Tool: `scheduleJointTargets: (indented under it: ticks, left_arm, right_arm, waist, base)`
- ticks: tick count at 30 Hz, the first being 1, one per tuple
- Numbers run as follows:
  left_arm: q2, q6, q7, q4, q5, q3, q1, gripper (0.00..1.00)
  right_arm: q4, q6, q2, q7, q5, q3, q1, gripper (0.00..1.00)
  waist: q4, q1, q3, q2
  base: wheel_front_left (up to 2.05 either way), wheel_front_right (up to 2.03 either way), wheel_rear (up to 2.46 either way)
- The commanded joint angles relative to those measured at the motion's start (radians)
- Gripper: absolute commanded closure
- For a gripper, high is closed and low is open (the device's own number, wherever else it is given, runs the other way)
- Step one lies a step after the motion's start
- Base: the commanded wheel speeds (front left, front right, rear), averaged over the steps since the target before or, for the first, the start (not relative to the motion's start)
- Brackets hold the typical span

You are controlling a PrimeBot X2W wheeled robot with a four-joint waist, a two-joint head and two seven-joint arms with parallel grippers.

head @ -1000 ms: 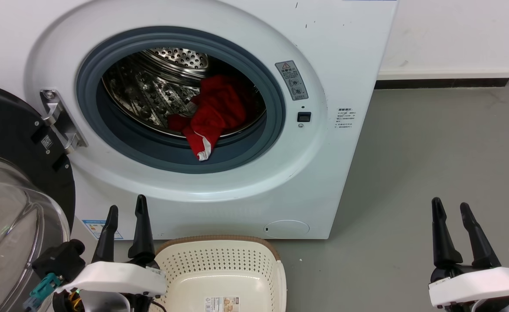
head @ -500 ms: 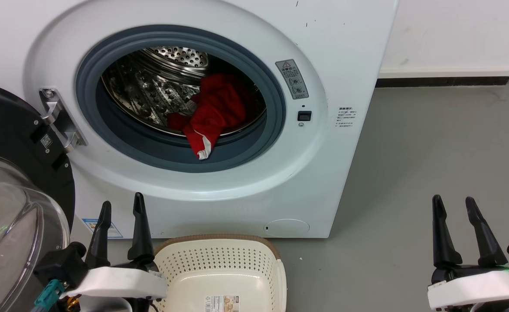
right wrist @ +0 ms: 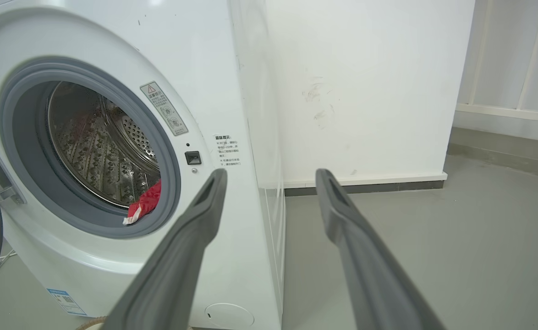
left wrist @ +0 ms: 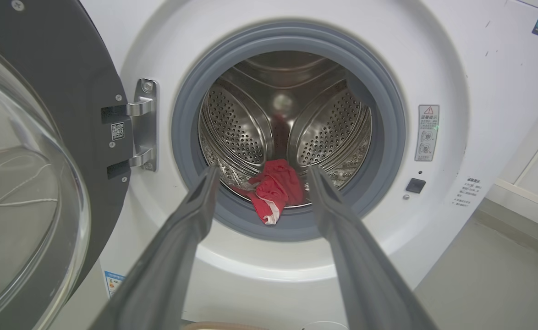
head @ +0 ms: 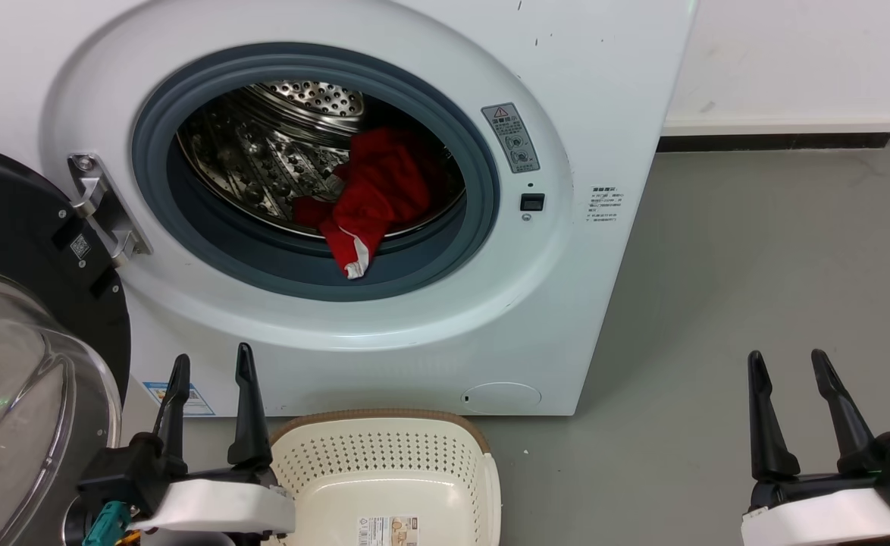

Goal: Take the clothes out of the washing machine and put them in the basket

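The white washing machine stands with its door swung open to the left. Red clothes with a white edge lie in the steel drum and hang over the grey seal; they also show as clothes between my left fingers and as clothes at the drum's lip. The cream basket sits on the floor before the machine and holds no garment. My left gripper is open beside the basket's left end. My right gripper is open over the floor, right of the machine.
The open door, dark-rimmed with a glass bowl, juts out at the left, close to my left arm. Grey floor runs to the right of the machine up to a white wall with a dark skirting.
Both grippers have sunk slightly lower in the head view and the left one has shifted a little left. The clothes, basket and door have not moved.
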Motion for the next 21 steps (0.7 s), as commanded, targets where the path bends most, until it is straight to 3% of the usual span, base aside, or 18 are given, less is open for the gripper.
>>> scheduleJointTargets:
  ticks: [1, 21]
  left_arm:
    - [-0.001, -0.001, -0.010, -0.010, 0.023, 0.002, 0.009, 0.00]
    - [-0.006, -0.018, -0.050, -0.028, 0.146, 0.011, 0.031, 0.00]
  right_arm:
    - [-0.013, 0.000, -0.004, -0.010, -0.022, 0.002, 0.005, 0.00]
    - [-0.057, 0.000, -0.003, -0.049, -0.121, 0.001, 0.034, 0.00]
  waist:
    - [0.000, -0.0001, 0.000, 0.0000]
    - [0.000, -0.0001, 0.001, 0.0000]
  base:
    - [0.00, 0.00, 0.00]
    - [0.00, 0.00, 0.00]
